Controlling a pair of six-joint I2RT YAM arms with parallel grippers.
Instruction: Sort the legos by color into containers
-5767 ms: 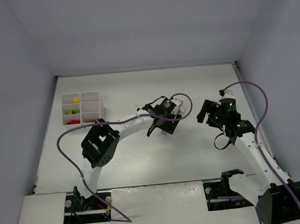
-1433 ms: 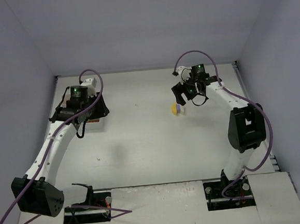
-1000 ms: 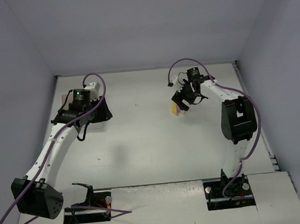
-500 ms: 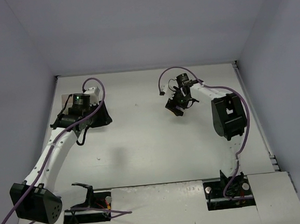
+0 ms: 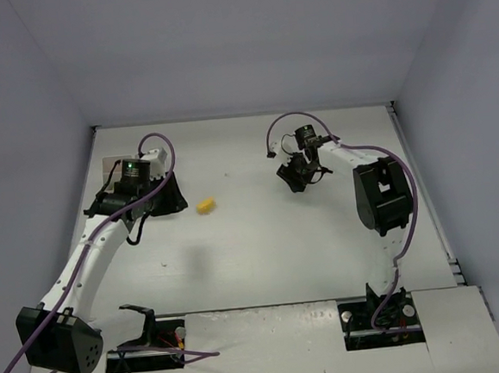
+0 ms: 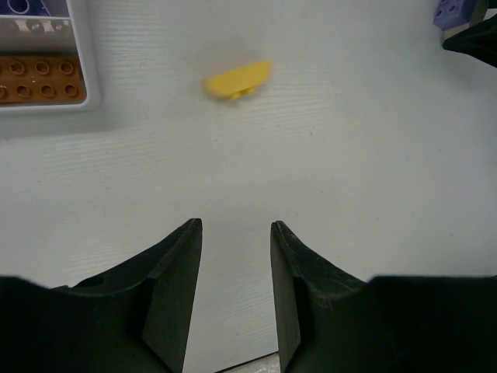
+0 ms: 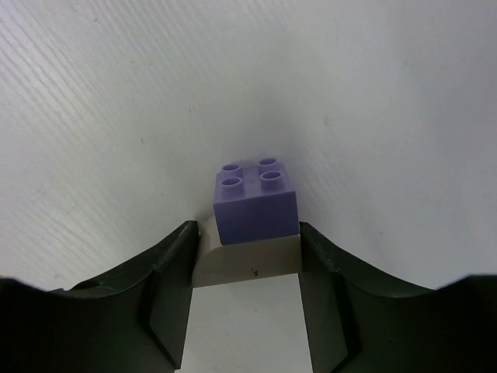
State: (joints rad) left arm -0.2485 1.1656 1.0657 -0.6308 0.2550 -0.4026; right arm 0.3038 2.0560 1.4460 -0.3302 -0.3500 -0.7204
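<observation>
My left fingers (image 6: 233, 227): parted, nothing between them. Yellow brick (image 6: 237, 79) is moving across the worktop (image 6: 349, 171) at 12 o'clock from them, well apart. Corner of the white tray (image 6: 81, 54) sits at 10 o'clock, with a brown-orange brick (image 6: 39, 78) in that compartment. My right fingers (image 7: 247, 225): closed on a lilac brick (image 7: 255, 198), studs up. From above, the yellow brick is nearer my left side.

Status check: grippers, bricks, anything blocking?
Left gripper open, empty. Right gripper straddling small lilac studded brick, grip unconfirmed. Small yellow plastic brick moving across table. Nothing blocking.
</observation>
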